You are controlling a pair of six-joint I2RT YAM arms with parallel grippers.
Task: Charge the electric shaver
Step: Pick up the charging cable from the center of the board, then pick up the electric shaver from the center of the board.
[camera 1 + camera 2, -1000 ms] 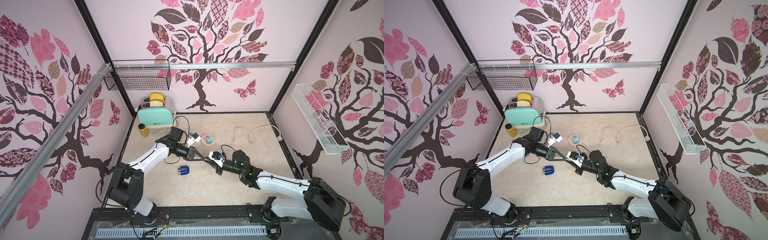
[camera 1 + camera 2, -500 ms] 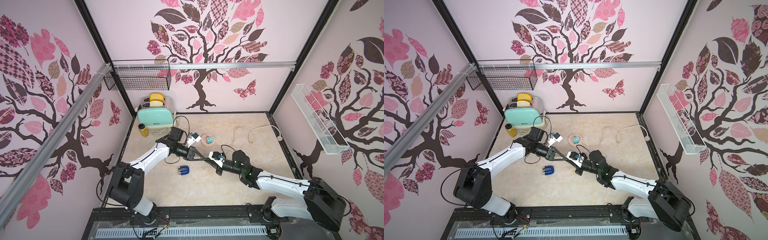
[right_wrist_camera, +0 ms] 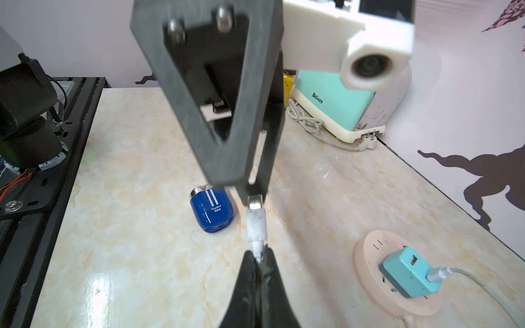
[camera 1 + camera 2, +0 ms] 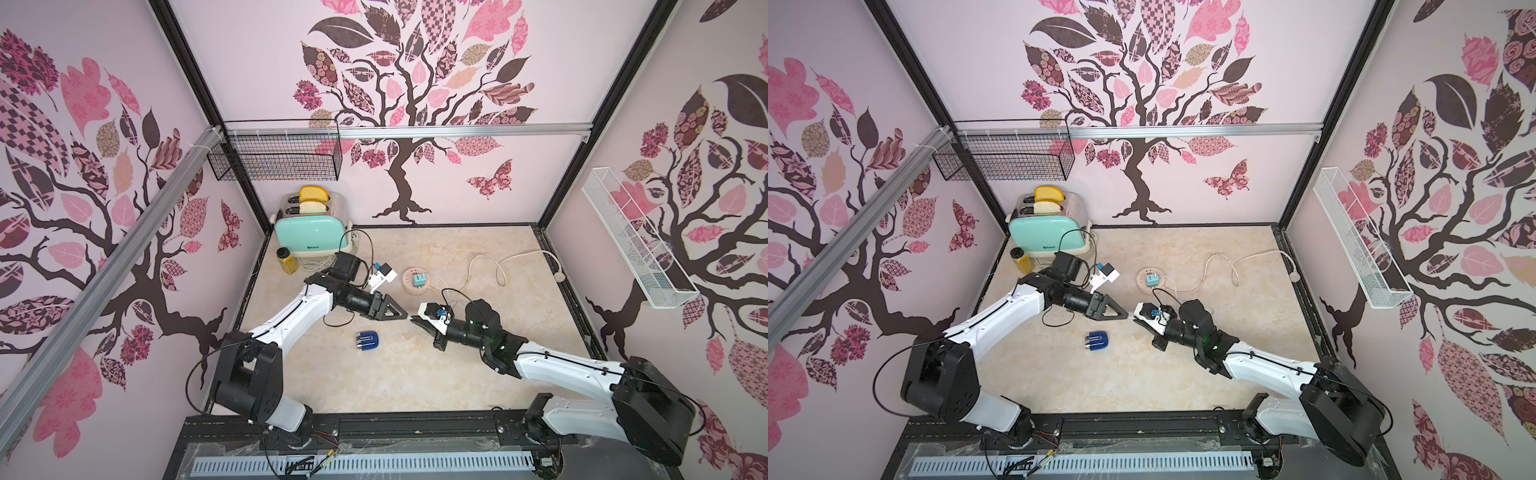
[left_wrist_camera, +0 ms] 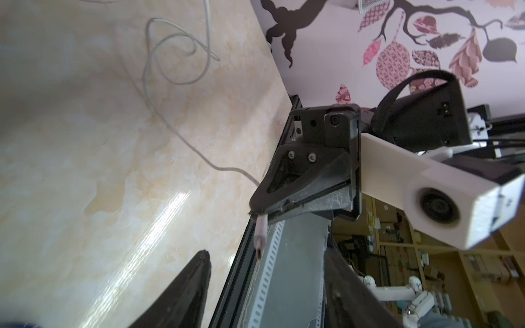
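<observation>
The electric shaver, dark blue with a silver head, lies on its side on the marble tabletop, in front of where the two grippers meet; it also shows in the right wrist view. My right gripper is shut on the white charging cable just behind its plug. My left gripper faces it, open, with the plug's metal tip between its fingers, untouched. The cable runs back to a teal adapter in the pink hub.
A mint toaster holding bread and a yellow jar stand at the back left. The hub's thick white cord loops to the right wall. A black wire basket and a white rack hang on the walls.
The left gripper's jaws have opened off the plug. The right gripper has closed fully on the cable. Neither arm has moved noticeably.
</observation>
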